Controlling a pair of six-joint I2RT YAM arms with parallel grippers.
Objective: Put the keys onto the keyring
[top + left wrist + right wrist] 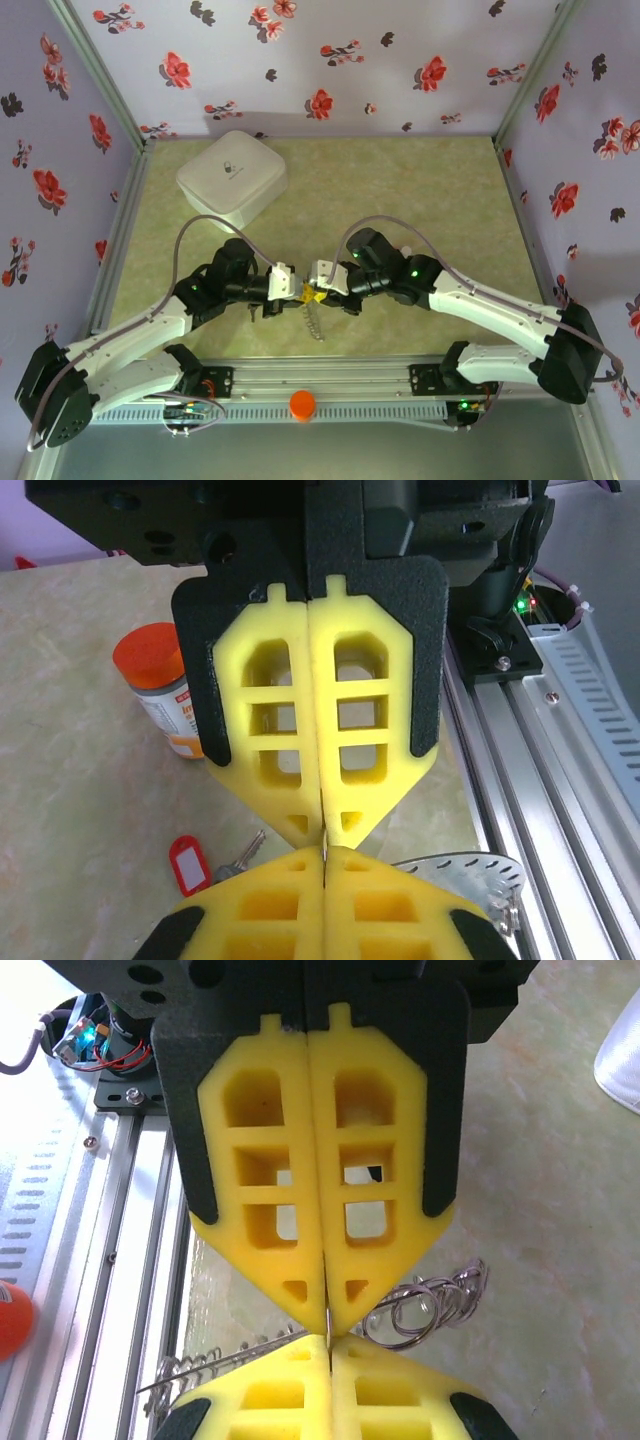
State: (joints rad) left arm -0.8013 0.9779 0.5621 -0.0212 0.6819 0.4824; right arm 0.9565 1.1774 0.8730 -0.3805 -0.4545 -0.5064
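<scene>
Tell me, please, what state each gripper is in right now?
Left gripper: shut, seemingly pinching the keyring.
Right gripper: shut on the keyring.

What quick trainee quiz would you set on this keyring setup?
1. True or false: the small key with the red plastic tag is already on the coiled grey metal keyring.
2. The left claw and right claw are: A both open; B both shut, tip to tip; C one open.
3. Which container stands beyond the red-tagged key?
Key: 1 false, it lies on the table. 2 B. 3 the orange-capped pill bottle.
</scene>
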